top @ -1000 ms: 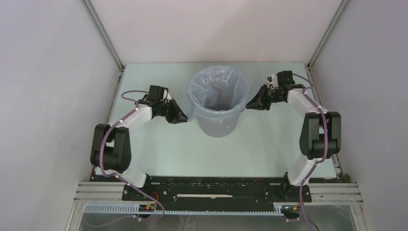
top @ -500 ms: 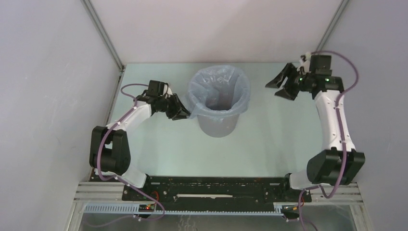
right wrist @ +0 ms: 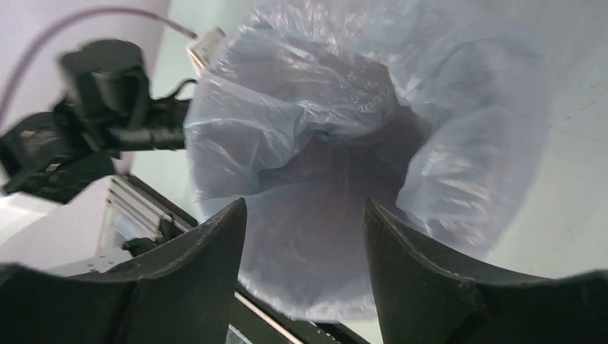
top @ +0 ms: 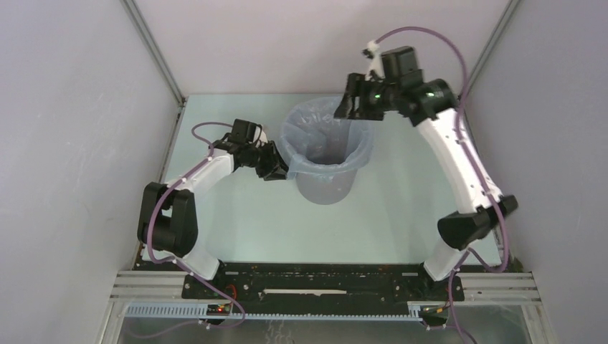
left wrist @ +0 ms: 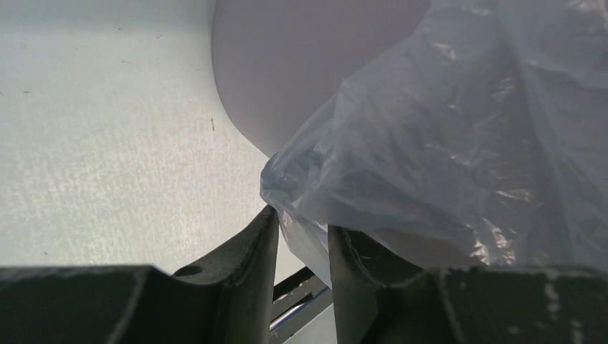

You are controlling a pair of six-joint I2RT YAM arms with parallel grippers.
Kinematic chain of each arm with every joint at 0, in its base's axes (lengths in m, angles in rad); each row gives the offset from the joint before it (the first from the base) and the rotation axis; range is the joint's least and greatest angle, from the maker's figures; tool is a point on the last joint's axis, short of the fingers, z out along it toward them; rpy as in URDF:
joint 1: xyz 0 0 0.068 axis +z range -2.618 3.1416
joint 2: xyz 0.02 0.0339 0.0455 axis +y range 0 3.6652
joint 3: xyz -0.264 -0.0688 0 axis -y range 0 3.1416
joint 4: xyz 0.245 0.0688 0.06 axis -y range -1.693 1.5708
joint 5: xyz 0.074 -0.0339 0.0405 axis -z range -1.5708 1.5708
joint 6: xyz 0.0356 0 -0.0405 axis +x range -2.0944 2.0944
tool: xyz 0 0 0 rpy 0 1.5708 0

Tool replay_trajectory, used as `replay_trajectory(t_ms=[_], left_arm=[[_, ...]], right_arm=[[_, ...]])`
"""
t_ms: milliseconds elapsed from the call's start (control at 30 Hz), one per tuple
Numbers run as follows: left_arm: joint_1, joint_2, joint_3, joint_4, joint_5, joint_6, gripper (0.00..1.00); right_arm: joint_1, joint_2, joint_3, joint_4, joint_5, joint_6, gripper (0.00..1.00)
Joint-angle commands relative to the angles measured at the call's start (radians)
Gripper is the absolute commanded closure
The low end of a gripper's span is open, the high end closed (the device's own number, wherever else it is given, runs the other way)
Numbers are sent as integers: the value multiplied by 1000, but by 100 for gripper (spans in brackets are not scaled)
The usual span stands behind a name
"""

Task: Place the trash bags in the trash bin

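The grey trash bin (top: 326, 188) stands upright at the table's middle. The pale blue trash bag (top: 310, 127) lines it, its wrinkled edge folded out over the rim. My left gripper (top: 285, 170) is at the bin's left side, part open around a bunched corner of the bag just below the rim. In the left wrist view the film (left wrist: 444, 143) runs down between my fingers (left wrist: 267, 229), with the bin wall (left wrist: 287, 64) behind. My right gripper (top: 344, 109) is open and empty, raised over the bin's far right rim. Its wrist view looks down into the lined mouth (right wrist: 287, 93).
The pale green table top (top: 401, 208) is walled in by grey panels on three sides. A black rail (top: 323, 283) with the arm bases runs along the near edge. My left arm (right wrist: 100, 72) shows beside the bin in the right wrist view.
My right gripper left the bag's right edge, swung out and up, then came in over the bin's far rim, open. My left gripper loosened its fingers and shifted slightly right.
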Motion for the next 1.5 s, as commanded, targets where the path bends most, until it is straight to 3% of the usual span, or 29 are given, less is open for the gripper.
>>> replay_trajectory(t_ms=[0,200,400,767,867,1167,1233,1467], left_arm=[[-1,-17,8,7,3,33,64],[-1,-30,-3,18,3,28,67],[-1,-15,-2,26,8,25,70],[-1,-8,5,25,9,24,70],[-1,-5,13,26,13,20,70],[-2,-2,19,22,11,23,70],[-2,-1,18,22,11,23,70],[-2,6,7,22,9,30,70]], right_arm=[[149,127,57,-76,191,-89,34],[286,300,76,-96,373,-179,48],[318,349,-47,43,411,-175,56],[269,346,-303,322,412,-71,54],[258,326,-383,456,350,-56,52],[266,261,-481,677,148,-93,29],[265,262,-465,655,157,-117,26],[240,254,-306,286,301,-128,25]])
